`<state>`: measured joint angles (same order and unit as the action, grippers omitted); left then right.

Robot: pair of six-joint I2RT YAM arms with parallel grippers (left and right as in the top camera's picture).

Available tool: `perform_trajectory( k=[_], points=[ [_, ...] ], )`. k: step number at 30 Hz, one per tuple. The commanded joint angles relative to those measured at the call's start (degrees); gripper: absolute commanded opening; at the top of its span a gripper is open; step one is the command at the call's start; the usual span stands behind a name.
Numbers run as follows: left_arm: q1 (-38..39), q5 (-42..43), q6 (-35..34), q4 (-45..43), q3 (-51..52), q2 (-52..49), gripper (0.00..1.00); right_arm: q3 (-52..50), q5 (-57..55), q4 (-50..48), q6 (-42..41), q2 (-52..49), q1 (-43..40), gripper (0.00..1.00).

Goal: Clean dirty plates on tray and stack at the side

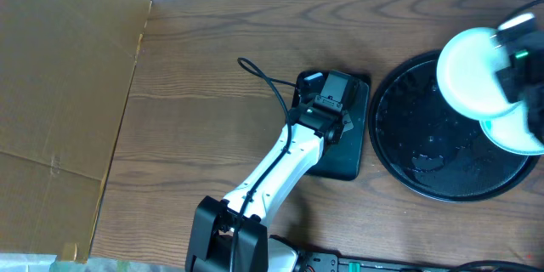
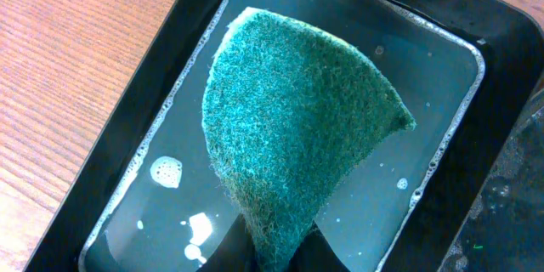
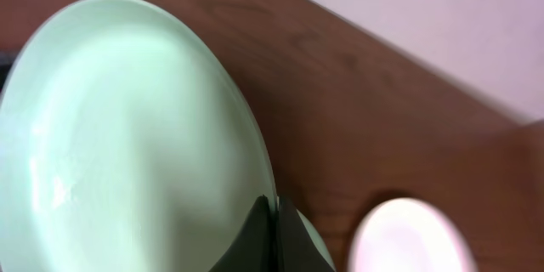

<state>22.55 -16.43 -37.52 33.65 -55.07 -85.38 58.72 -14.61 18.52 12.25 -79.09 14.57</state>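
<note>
- The plate (image 1: 466, 70) is being held by its rim in the right gripper (image 3: 274, 221). We are seeing the dark fingers (image 3: 246, 246) pressed shut on the edge, one on each face.
- In the overhead view this plate is hanging over the far right part of the round black tray (image 1: 408, 136). It is covering a stretch of the tray's rim and overlapping the second plate (image 1: 518, 136).
- The second plate is lying at the right side of the same tray. It is partly hidden by the right arm and cut off by the edge of the view.
- We are finding both plate faces pale and washed out, so we cannot tell how dirty they are.
- The left gripper (image 2: 272, 251) is pinching the narrow end of a green scouring pad (image 2: 297, 110), its fingers closed tight on it.
- The pad is fanning out over the rectangular black tray (image 2: 119, 144), which is holding shallow water (image 2: 425, 93) with a few bubbles. We cannot tell whether the pad is touching the water.
- The rectangular tray is sitting just beside the round one, to its left, on the wooden table (image 1: 195, 119).
- A sheet of cardboard (image 1: 59, 93) is covering the table's left side.
- A black cable (image 1: 268, 85) is looping behind the left arm.
- In the right wrist view a blurred pale round shape (image 3: 404, 238) is showing below the held plate. We cannot tell what it is.
</note>
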Motion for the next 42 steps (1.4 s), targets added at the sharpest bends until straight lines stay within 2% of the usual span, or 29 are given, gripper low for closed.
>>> perform_trajectory(
  k=[1, 7, 14, 17, 23, 31, 33, 36, 37, 38, 42],
  points=[
    [-0.24, -0.61, -0.70, 0.17, 0.48, 0.42, 0.08, 0.46, 17.29, 0.24, -11.52, 1.46, -8.11, 0.01],
    [-0.24, -0.59, -0.72, 0.17, 0.48, 0.42, 0.08, 0.42, 19.26, 4.66, -18.82, 0.24, -22.93, 0.01],
    [-0.24, -0.61, -0.72, 0.15, 0.48, 0.42, 0.08, 0.37, 19.23, 6.40, -36.63, -1.90, -39.43, 0.01],
    [-0.24, -0.59, -0.72, 0.17, 0.48, 0.42, 0.08, 0.37, 19.17, 6.38, -39.56, -3.28, -44.76, 0.01],
    [-0.24, -0.59, -1.01, 0.17, 0.48, 0.42, 0.08, 0.37, 18.69, 6.99, -44.26, -8.81, -50.90, 0.02],
    [-0.24, -0.59, -1.18, 0.15, 0.48, 0.42, 0.08, 0.37, 17.73, 4.81, -44.54, -15.06, -51.76, 0.02],
    [-0.24, -0.59, -1.16, 0.15, 0.48, 0.42, 0.08, 0.37, 17.70, 4.50, -43.85, -15.17, -51.76, 0.23],
    [-0.24, -0.59, -1.18, 0.15, 0.48, 0.42, 0.08, 0.37, 18.45, 3.32, -41.22, -15.12, -51.76, 0.72],
    [-0.24, -0.59, -1.18, 0.15, 0.48, 0.42, 0.08, 0.37, 18.80, 3.32, -40.65, -15.10, -51.74, 0.82],
    [-0.24, -0.59, -1.20, 0.13, 0.48, 0.42, 0.08, 0.37, 19.34, 3.37, -40.68, -15.08, -51.69, 0.90],
    [-0.24, -0.59, -2.47, 0.13, 0.48, 0.42, 0.08, 0.37, 25.33, 3.50, -40.68, -14.93, -51.32, 0.96]
  ],
)
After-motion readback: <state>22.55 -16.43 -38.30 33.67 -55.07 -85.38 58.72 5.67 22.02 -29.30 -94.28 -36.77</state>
